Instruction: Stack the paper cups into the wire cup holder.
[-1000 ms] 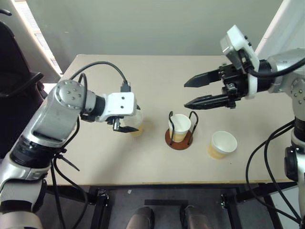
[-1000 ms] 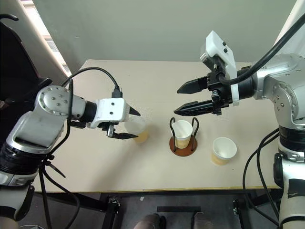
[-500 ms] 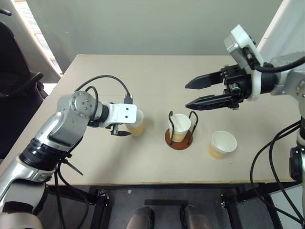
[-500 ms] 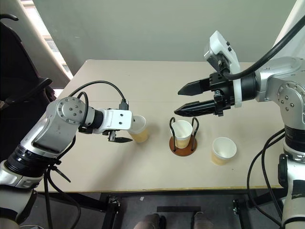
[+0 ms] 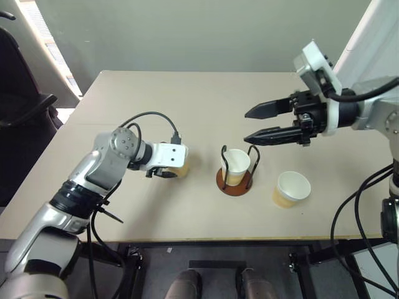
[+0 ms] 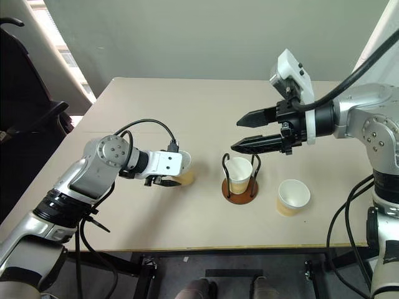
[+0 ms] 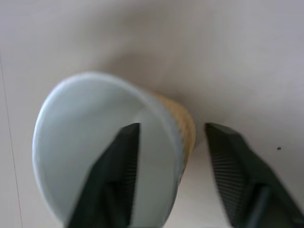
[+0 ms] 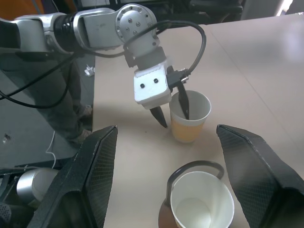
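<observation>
A yellow-tan paper cup (image 8: 191,118) stands upright on the table at the left. My left gripper (image 5: 167,173) is down over it and open. One finger (image 7: 126,161) is inside the cup and the other (image 7: 232,166) is outside, a little off the wall. A second cup (image 5: 235,163) sits in the wire cup holder (image 5: 234,184) at the table's middle. To the right of the holder stands a third cup (image 5: 292,188). My right gripper (image 5: 245,126) hovers open and empty above and behind the holder, pointing left.
The beige table (image 5: 187,99) has bare room behind and in front of the cups. Its front edge (image 5: 206,238) runs close below them. A black chair (image 5: 19,106) stands off the table's left side.
My left gripper has sunk onto the left cup. One finger went inside the rim and the jaws have narrowed. The right gripper has stayed about where it was.
</observation>
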